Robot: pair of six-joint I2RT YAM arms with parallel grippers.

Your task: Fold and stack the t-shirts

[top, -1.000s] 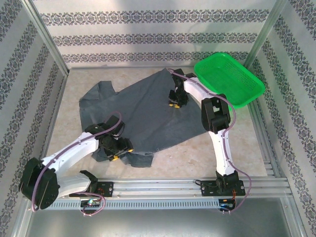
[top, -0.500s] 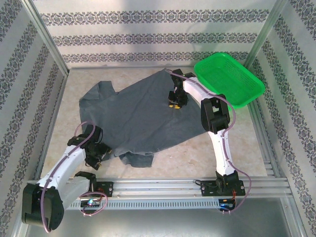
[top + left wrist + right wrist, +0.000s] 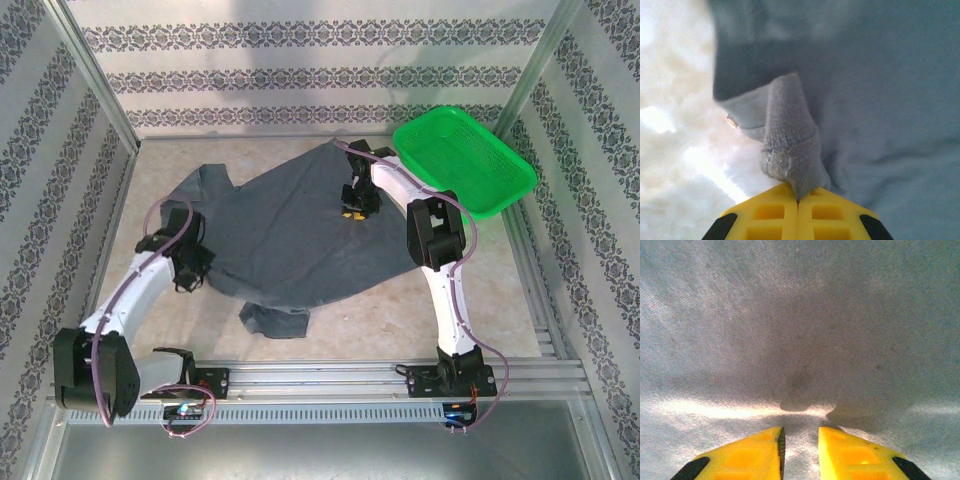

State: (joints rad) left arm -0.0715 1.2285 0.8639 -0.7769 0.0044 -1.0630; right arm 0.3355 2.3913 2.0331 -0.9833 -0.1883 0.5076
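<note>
Wallpapered panels with dark floral bands stand on 3 sides of a pale marbled table [image 3: 330, 315]. On its left part, the left arm reaches out from its base, and the left fingers [image 3: 190, 275] sit at the near-left edge of the t-shirt [image 3: 290, 235]. In the left wrist view these yellow fingers [image 3: 798, 196] are pressed together on a bunched ridge of grey cloth that rises from between their tips. The rest of the t-shirt [image 3: 880, 100] lies to the right of it, and bare table [image 3: 670, 150] to the left.

The 1 t-shirt lies spread and rumpled across the middle of the table. Its long axis runs on a diagonal from the near left to the far right, where a pointed corner nearly reaches the basket [image 3: 465, 165]. A sleeve-like flap juts out at the far left, and a crumpled lump of cloth trails toward the near edge.

Right of centre, the right arm bends over and sets the right fingers [image 3: 352, 208] down on the cloth, well inside its far-right part. In the right wrist view they [image 3: 800, 432] stand a narrow gap apart with flat cloth [image 3: 800, 315] beneath and between them, gripping nothing that can be seen.

At the far right, the green mesh basket sits tilted on the table's corner.
</note>
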